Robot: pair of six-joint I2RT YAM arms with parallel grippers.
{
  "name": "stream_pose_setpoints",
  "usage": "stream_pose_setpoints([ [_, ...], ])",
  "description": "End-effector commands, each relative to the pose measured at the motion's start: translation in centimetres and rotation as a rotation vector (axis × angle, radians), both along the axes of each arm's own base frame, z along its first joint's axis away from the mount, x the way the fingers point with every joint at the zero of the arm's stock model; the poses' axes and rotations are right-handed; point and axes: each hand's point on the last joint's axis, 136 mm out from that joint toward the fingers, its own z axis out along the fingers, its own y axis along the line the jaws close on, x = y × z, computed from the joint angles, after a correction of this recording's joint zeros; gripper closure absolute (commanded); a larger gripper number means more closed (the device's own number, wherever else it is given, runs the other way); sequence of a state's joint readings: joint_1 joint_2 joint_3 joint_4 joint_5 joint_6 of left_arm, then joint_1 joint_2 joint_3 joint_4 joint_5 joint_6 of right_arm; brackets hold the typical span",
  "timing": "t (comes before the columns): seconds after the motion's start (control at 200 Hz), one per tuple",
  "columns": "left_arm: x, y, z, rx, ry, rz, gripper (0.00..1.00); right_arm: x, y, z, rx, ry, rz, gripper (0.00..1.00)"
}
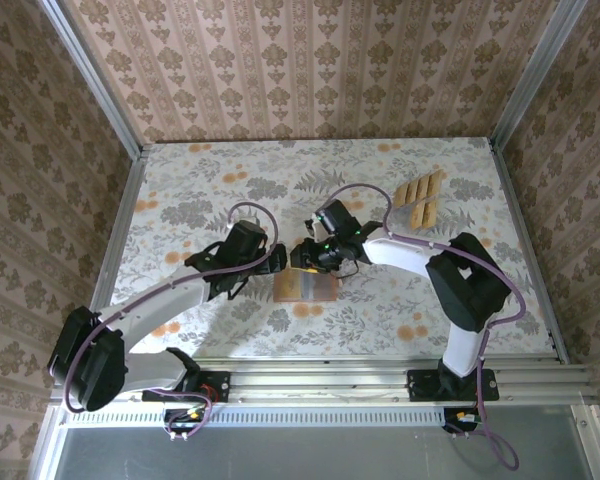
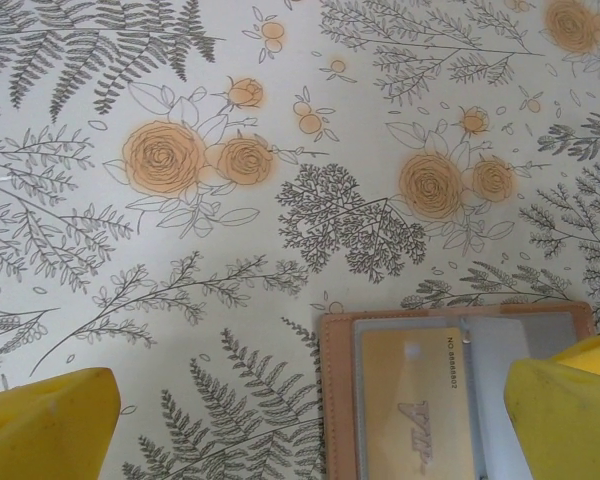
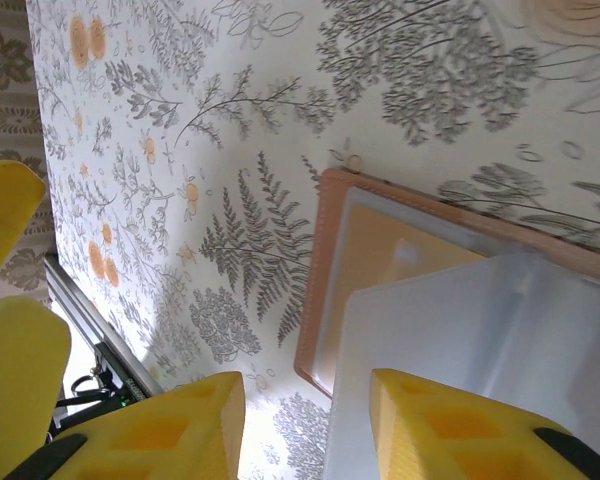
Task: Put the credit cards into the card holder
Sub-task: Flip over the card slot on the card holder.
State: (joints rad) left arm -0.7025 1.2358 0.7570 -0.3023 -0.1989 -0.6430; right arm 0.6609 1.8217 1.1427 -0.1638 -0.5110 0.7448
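Right gripper [image 3: 305,405]: jaws partly apart, counter showing in the gap, nothing clamped. One yellow finger [image 3: 460,430] overlaps a translucent grey pocket panel [image 3: 480,330]; contact cannot be told. The panel belongs to the small salmon-brown leather-like folding card holder [image 3: 320,260], lying open just ahead of these jaws.

Left gripper [image 2: 310,405]: jaws wide, empty. The card holder sits between them, closer to one side. In its clear pocket lies one thin tan rectangular credit card [image 2: 415,410].

Pale floral-print counter [image 2: 180,250] all round. From the top view, the loose tan credit cards [image 1: 421,197] lie grouped well beyond the right jaws, off to their right.
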Motion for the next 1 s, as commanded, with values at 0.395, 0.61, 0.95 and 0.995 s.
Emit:
stream_pose_setpoints([
  [0.395,-1.3,2.7,0.4,-0.013,-0.004,0.017,0.0,-0.4,3.3,-3.7,-0.064,0.073,0.008,0.59],
  [0.61,-1.6,2.6,-0.7,-0.013,0.024,0.006,0.0,0.2,3.4,-1.5,-0.065,0.034,0.02,0.57],
  [0.95,-1.6,1.6,-1.8,-0.027,0.058,-0.024,0.0,2.1,0.6,1.4,-0.081,-0.023,-0.026,0.56],
  [0.995,-1.7,1.3,-2.1,-0.025,0.063,-0.03,0.0,1.8,0.0,1.1,-0.099,-0.023,-0.025,0.56],
])
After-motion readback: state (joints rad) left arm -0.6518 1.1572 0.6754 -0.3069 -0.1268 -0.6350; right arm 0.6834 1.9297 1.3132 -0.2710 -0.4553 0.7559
